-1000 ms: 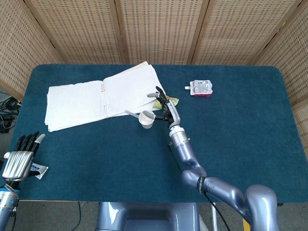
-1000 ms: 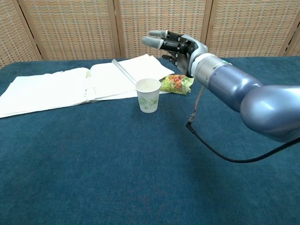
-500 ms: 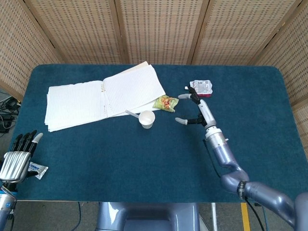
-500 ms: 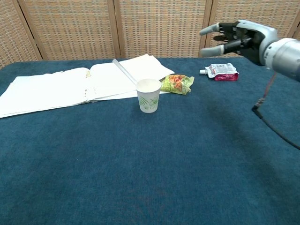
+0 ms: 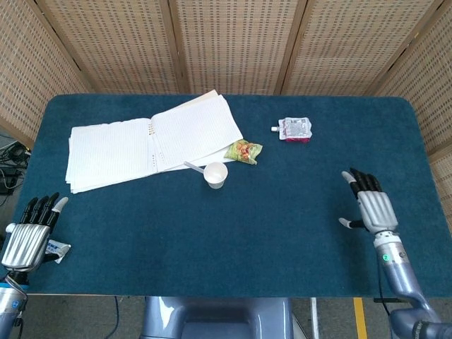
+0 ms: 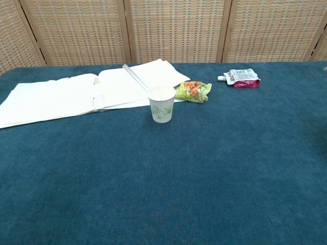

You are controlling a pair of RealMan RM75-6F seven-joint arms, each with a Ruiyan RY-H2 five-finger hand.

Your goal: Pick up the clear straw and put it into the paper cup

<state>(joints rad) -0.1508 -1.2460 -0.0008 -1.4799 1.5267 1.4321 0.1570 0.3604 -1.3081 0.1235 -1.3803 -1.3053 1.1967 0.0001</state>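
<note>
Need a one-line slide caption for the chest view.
Clear straw leaning in the paper cup beside an open notebook.

One paper cup (image 5: 216, 174), one clear straw (image 6: 135, 77) in it, one open notebook (image 5: 152, 141), one green snack packet (image 5: 244, 151), one red-and-silver drink pouch (image 5: 294, 129), one small sachet (image 5: 56, 249), two robot hands, left hand (image 5: 25, 238), right hand (image 5: 371, 205), one blue table (image 5: 282, 226)

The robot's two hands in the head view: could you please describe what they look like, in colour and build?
Both hands look alike. The left hand has a ribbed, silver metallic back, black fingers and pale grey fingertips. The right hand has the same silver ribbed back, black fingers and light tips, and sits on a glossy blue-grey forearm with a small green mark at the wrist. Cables are visible now.
</note>
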